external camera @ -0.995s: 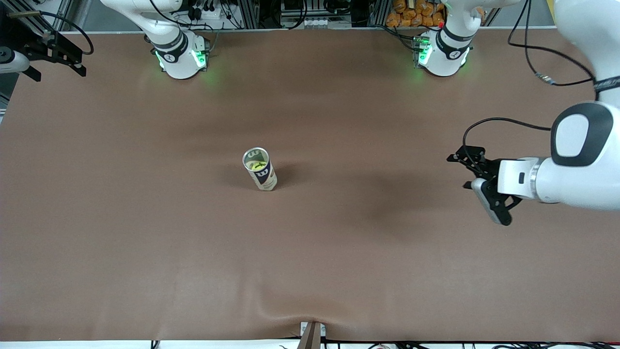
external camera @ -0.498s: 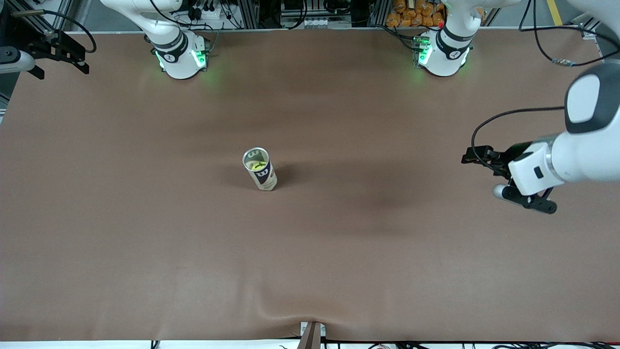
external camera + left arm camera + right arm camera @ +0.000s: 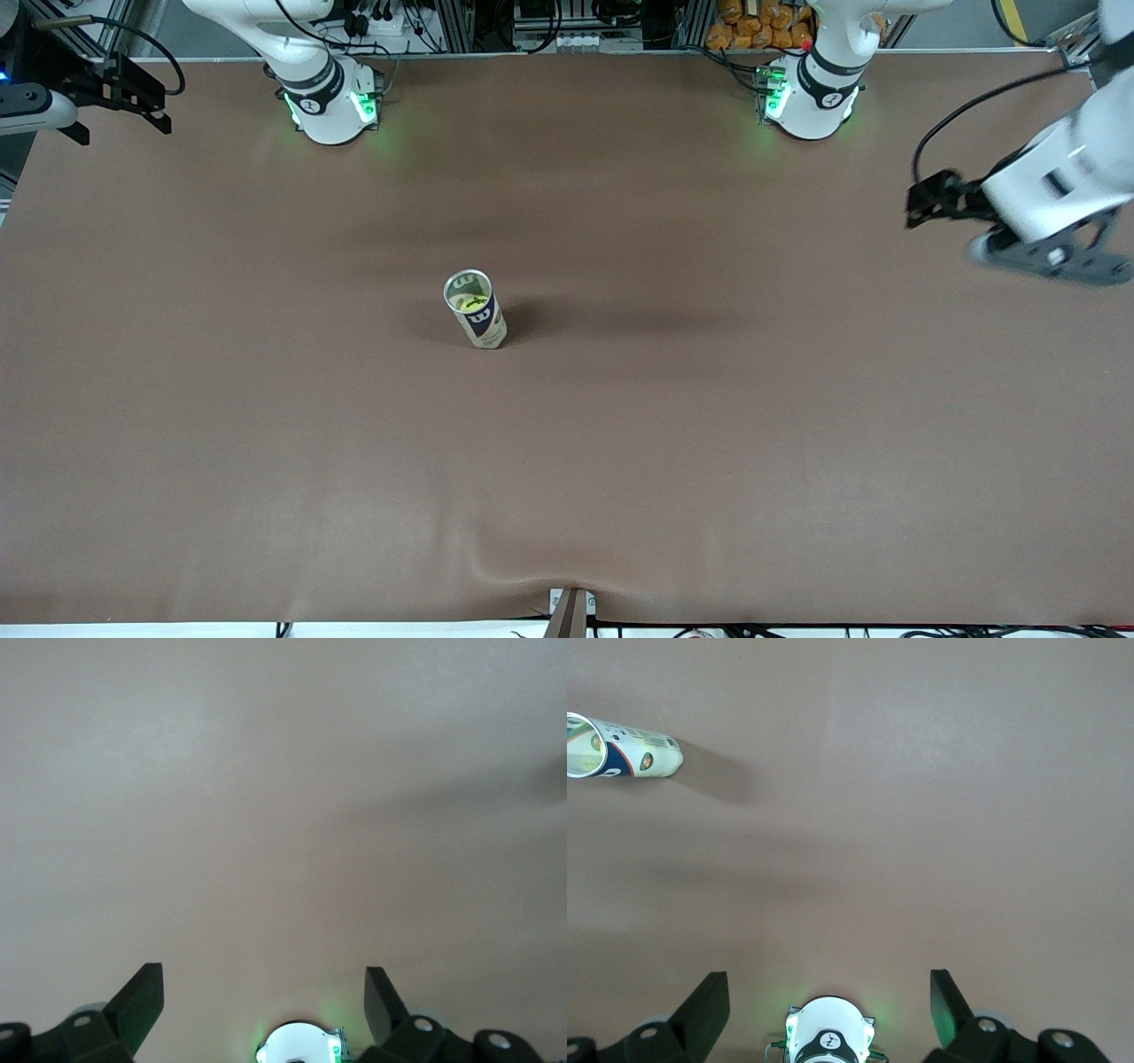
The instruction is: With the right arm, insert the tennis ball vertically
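Observation:
A tennis-ball can [image 3: 476, 310] with a dark blue label stands upright mid-table, its top open. The yellow-green tennis ball [image 3: 467, 302] shows inside it. My right gripper [image 3: 35, 108] hangs open and empty over the table's edge at the right arm's end, well away from the can. Its wrist view shows the can [image 3: 625, 757] at a distance, and bare table between the right gripper's [image 3: 830, 983] fingers. My left gripper [image 3: 1050, 257] is open and empty in the air at the left arm's end, with only tabletop between its [image 3: 264, 979] fingers.
The brown table cover [image 3: 620, 461] runs flat all round the can. Both arm bases [image 3: 332, 102] [image 3: 811, 97], lit green, stand along the table's edge farthest from the front camera. A small bracket [image 3: 571, 607] sits at the nearest edge.
My left gripper has swung away from the table's middle, toward the left arm's end and its base side. The right gripper and the can have stayed put.

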{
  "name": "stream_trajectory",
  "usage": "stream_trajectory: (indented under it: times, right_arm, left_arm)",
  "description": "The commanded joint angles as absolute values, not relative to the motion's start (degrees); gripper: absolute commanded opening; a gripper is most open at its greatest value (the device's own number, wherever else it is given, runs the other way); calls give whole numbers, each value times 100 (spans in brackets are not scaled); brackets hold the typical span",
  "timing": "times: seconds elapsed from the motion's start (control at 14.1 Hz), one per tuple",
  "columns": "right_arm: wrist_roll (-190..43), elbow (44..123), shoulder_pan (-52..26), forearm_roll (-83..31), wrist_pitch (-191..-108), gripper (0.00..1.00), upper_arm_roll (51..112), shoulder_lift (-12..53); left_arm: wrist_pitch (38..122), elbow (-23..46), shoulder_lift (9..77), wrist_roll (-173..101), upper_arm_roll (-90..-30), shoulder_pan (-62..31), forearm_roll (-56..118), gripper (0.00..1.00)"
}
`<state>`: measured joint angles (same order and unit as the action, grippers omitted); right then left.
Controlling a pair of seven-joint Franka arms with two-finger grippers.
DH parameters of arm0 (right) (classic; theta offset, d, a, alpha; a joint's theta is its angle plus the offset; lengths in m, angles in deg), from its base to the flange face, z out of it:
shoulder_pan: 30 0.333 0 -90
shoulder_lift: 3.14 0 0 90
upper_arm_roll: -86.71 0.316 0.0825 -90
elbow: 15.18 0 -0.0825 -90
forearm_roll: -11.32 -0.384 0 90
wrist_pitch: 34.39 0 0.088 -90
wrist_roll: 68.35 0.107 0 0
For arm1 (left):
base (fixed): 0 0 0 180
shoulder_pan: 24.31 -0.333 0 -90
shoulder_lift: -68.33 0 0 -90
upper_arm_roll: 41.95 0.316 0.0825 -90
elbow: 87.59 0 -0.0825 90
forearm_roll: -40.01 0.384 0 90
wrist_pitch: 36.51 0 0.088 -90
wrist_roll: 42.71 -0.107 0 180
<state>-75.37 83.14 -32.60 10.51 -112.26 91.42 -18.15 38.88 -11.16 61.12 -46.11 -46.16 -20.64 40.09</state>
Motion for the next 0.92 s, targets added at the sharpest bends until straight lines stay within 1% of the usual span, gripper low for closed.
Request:
stream_trajectory:
  times: [0.0, 0.07, 0.14, 0.21, 0.28, 0.36, 0.57, 0.71, 0.78, 0.85]
  right_arm:
    - [-7573, 8370, -3238, 1000, -11209, 100, 9110, -1922]
    - [-7573, 8370, -3246, 1000, -11209, 100, 9110, -1922]
    - [-7573, 8370, -3247, 1000, -11226, 100, 9110, -1922]
    - [-7573, 8370, -3247, 1000, -11244, 100, 9102, -1922]
    - [-7573, 8379, -3247, 1000, -11252, 100, 9110, -1922]
    - [-7564, 8379, -3247, 1000, -11261, 100, 9110, -1922]
    - [-7564, 8379, -3238, 1000, -11261, 100, 9110, -1922]
    - [-7573, 8370, -3229, 1000, -11261, 100, 9110, -1922]
    - [-7564, 8370, -3229, 1000, -11261, 100, 9119, -1922]
    - [-7564, 8379, -3220, 1000, -11270, 100, 9128, -1922]
  left_arm:
    - [3846, -1024, 6384, -4613, -4144, -2088, 4011, 100]
    - [3828, -990, 6542, -4622, -4012, -2123, 3984, 100]
    - [3602, -972, 6604, -4622, -3950, -2132, 3984, 100]
    - [3295, -963, 6761, -4622, -3967, -2132, 3914, 100]
    - [3283, -841, 6972, -4474, -3984, -2132, 3730, 100]
    - [3405, -753, 7096, -4447, -4010, -2123, 3737, 100]
    - [3599, -656, 7149, -4438, -3967, -2158, 3729, 100]
    - [3950, -244, 7412, -4438, -3941, -2211, 3729, 100]
    - [3977, -42, 7535, -4438, -3940, -2254, 3711, 100]
    - [4021, -5, 7510, -4446, -3940, -2255, 3720, 100]
